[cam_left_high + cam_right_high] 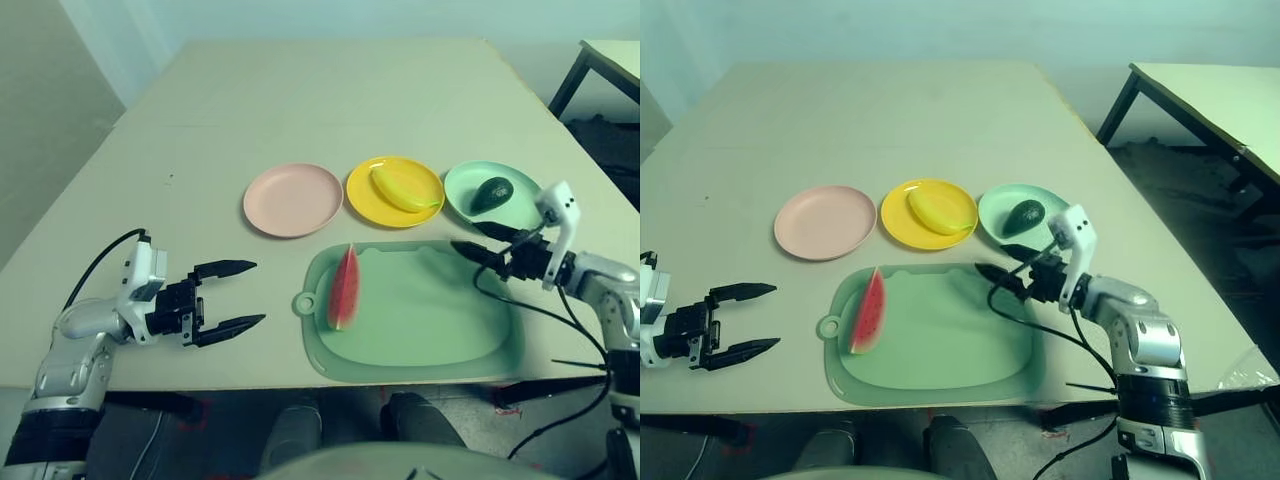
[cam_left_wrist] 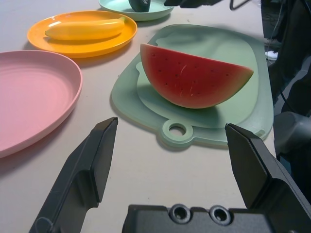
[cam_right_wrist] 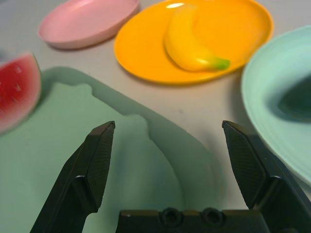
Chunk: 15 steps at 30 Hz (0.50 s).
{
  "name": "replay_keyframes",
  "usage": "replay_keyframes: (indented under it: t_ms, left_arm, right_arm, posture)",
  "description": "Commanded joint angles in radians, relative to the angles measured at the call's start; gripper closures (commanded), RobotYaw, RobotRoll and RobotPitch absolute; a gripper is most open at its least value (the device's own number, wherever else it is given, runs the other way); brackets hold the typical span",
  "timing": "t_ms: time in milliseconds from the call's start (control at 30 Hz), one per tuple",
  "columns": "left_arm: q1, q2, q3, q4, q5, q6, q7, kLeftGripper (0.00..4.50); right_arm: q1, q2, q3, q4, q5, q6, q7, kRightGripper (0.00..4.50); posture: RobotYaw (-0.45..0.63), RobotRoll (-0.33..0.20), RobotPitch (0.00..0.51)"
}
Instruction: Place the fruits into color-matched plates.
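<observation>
The red watermelon wedge [image 1: 344, 288] lies on the left part of a green mat [image 1: 430, 320]. A pale pink plate [image 1: 293, 199] stands bare behind it. To its right, the banana [image 1: 403, 188] lies in the yellow plate [image 1: 370, 205] and the dark avocado [image 1: 491, 193] in the mint green plate [image 1: 462, 185]. My left gripper [image 1: 258, 292] is open low over the table, left of the mat, pointing at the wedge [image 2: 194, 77]. My right gripper [image 1: 463, 235] is open over the mat's far right corner, just in front of the green plate, holding nothing.
A ring tab [image 1: 304, 303] sticks out of the mat's left edge toward my left gripper. Black cables [image 1: 540, 315] hang from my right arm past the table's front edge. A second table [image 1: 1220, 100] stands further right.
</observation>
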<state>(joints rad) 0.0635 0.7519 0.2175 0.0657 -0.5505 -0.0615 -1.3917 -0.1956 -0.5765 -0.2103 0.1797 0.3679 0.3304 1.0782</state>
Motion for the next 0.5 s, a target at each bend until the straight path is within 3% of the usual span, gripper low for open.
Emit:
replay_keyframes:
  t_ms: [33, 267, 500]
  left_arm:
    - [0.002, 0.01, -0.005, 0.0, 0.015, 0.008, 0.001, 0.0]
    - [0.007, 0.014, 0.0, -0.001, 0.015, 0.013, 0.006, 0.0]
    - [-0.001, 0.011, -0.009, 0.013, 0.022, 0.01, 0.005, 0.0]
  right_arm:
    - [0.009, -0.013, 0.016, 0.076, -0.01, -0.152, 0.076, 0.04]
    - [0.019, -0.058, 0.018, 0.155, 0.06, -0.19, 0.263, 0.04]
    - [0.024, -0.12, 0.043, 0.233, 0.081, -0.369, 0.522, 0.04]
  posture:
    - [0.0, 0.0, 0.08]
    - [0.0, 0.0, 0.076]
    - [-0.01, 0.0, 0.067]
